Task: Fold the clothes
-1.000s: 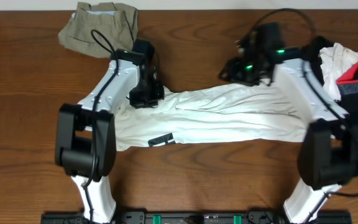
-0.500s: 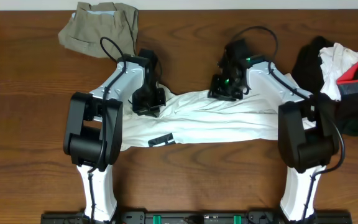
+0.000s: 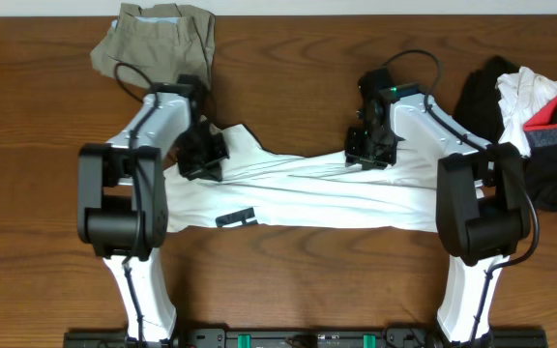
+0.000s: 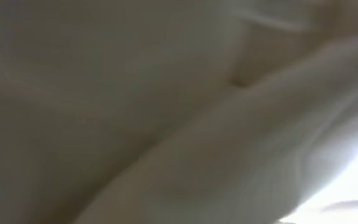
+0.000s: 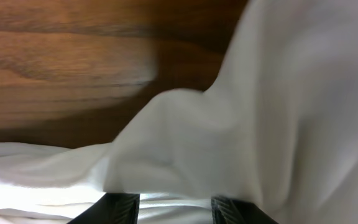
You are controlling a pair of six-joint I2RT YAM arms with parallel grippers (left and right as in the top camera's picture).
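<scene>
White garment [image 3: 307, 193] lies wide; table [image 3: 298, 87] borders every edge.

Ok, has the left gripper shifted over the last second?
Yes. The left gripper has slid leftward in the overhead view: it now sits below the khaki shorts' right edge, not beyond it.

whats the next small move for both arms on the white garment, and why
Probably move the right gripper toward the garment's right end while the left arm draws the garment leftward, provided the jaws do hold it, which the wrist views cannot confirm. The left gripper and right gripper both sit on the far edge of the white garment, which lies spread lengthwise and unfolded.
</scene>
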